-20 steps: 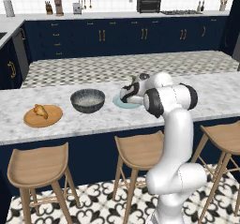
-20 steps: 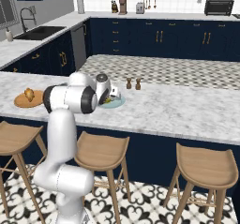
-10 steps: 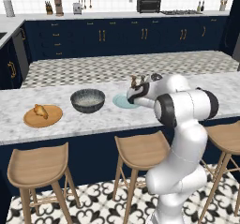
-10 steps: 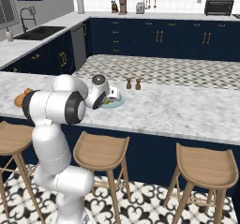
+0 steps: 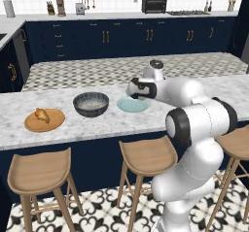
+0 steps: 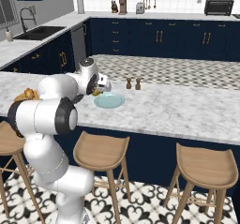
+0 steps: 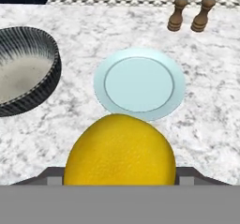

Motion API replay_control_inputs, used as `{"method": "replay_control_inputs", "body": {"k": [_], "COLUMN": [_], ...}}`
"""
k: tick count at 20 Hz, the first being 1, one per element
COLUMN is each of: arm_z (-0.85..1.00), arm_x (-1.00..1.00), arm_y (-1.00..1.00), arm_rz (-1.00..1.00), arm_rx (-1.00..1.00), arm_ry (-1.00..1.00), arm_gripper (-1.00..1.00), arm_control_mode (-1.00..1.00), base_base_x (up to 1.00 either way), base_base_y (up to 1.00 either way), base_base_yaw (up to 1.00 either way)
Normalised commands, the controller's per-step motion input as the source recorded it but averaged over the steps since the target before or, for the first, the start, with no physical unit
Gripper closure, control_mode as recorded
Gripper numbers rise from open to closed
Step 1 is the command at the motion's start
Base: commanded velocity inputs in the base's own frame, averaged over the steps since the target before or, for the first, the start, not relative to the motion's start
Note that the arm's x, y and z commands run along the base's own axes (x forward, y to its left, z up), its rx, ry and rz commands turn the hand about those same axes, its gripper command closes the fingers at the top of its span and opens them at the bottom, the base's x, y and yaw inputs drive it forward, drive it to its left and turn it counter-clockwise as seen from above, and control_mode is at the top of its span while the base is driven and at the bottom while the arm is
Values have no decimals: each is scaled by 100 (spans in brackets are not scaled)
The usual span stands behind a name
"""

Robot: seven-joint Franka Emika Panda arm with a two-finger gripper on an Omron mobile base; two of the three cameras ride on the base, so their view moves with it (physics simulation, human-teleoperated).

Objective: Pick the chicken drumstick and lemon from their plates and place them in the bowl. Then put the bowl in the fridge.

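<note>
My gripper [image 5: 136, 92] is shut on the bright-yellow lemon [image 7: 119, 150] and holds it just above the pale light-blue plate [image 7: 139, 82], which lies bare on the marble counter. The lemon sits between the fingertips in the hand view. From the right base view the lemon [image 6: 97, 92] shows as a yellow spot under the hand. The dark speckled bowl [image 5: 91, 104] stands to the left of that plate, with nothing in it. Further left, the golden-brown chicken drumstick [image 5: 42, 114] lies on the tan wooden plate [image 5: 44, 122]. The fridge is out of view.
Two small brown shakers [image 7: 190, 14] stand on the counter beyond the blue plate. Wooden stools [image 5: 146, 156] line the counter's near side below its edge. Navy cabinets [image 5: 121, 41] run along the far wall.
The arm's elbow has swung outward and nearer the cameras. The hand has stayed over the blue plate with the lemon in it.
</note>
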Motion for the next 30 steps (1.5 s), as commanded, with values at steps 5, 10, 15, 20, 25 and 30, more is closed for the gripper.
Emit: {"method": "replay_control_inputs", "body": {"k": [5, 10, 15, 20, 25, 30], "arm_z": [3, 0, -4, -15, -29, -36], "arm_x": [6, 18, 46, 34, 50, 42], "arm_y": [90, 83, 42, 53, 39, 30], "arm_rz": [0, 8, 9, 5, 3, 0], "arm_rx": [-4, -1, 0, 0, 0, 0], "arm_ry": [8, 15, 8, -4, -1, 0], "arm_gripper": [100, 100, 100, 100, 100, 100], "arm_control_mode": [-100, -100, -100, -100, -100, -100], "base_base_x": [0, 0, 0, 0, 0, 0], "base_base_y": [0, 0, 0, 0, 0, 0], "base_base_yaw": [0, 0, 0, 0, 0, 0]}}
